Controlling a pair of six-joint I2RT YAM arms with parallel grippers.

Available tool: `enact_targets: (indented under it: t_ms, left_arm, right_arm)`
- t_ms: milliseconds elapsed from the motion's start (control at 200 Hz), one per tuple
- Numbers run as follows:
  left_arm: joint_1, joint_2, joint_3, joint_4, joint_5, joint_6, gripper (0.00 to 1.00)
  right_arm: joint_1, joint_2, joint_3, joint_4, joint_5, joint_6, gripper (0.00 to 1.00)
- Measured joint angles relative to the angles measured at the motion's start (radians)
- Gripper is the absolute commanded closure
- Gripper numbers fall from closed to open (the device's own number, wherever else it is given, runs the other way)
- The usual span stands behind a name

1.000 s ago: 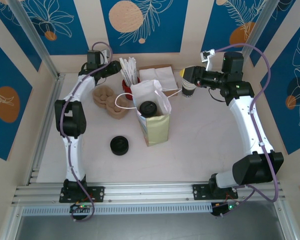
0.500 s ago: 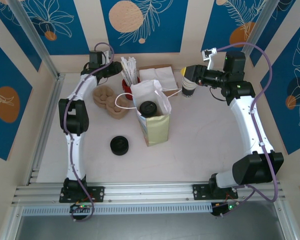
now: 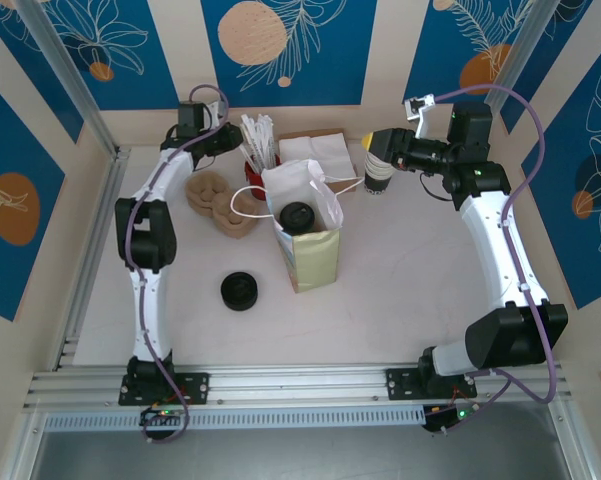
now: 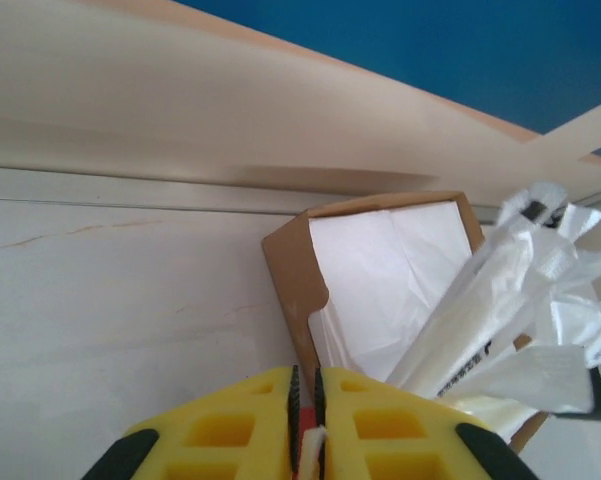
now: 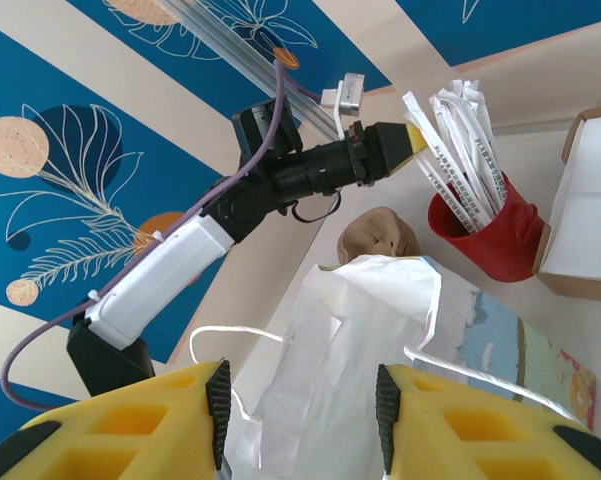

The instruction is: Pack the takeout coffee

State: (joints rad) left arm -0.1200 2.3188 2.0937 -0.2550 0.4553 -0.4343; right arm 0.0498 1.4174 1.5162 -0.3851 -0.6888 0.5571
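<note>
Paper bag [image 3: 315, 258] upright mid-table, top open. Red cup [image 5: 485, 235] of wrapped straws [image 5: 455, 130] behind bag. Brown napkin box [image 4: 290, 270] beside cup. Pulp cup carrier [image 3: 218, 200] left of bag. Black lid stack [image 3: 240, 291] front-left. Paper cup stack [image 3: 377, 175] back right.

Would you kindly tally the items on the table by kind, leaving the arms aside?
Paper bag: 1
Lidded coffee cup in bag: 1
Loose black lid stack: 1
Pulp cup carrier: 1
Red cup of wrapped sticks: 1
Napkin box: 1
Stack of paper cups: 1
Total: 7
</note>
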Motion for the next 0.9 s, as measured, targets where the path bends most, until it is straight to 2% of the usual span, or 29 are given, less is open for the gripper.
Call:
enact_targets:
  t_ms: [350, 510, 750, 900]
  left_arm:
    - [-0.019, -0.336, -0.092, -0.067, -0.111, 0.084, 0.88]
    - [-0.05, -0.489, -0.047, -0.18, -0.199, 0.154, 0.87]
    - [-0.083, -0.647, 0.027, -0.34, -0.282, 0.188, 0.87]
    - [-0.15, -0.755, 0.035, -0.395, -0.322, 0.202, 0.87]
  right_arm:
    - [-0.011, -0.001, -0.004, 0.019, 0.0, 0.0, 0.55]
    - [-0.013, -0.01, -0.01, 0.026, 0.0, 0.0, 0.55]
    - [-0.018, -0.068, -0.045, 0.038, 0.027, 0.008, 0.54]
    - [-0.034, -0.085, -0.058, 0.045, 0.035, 0.023, 0.54]
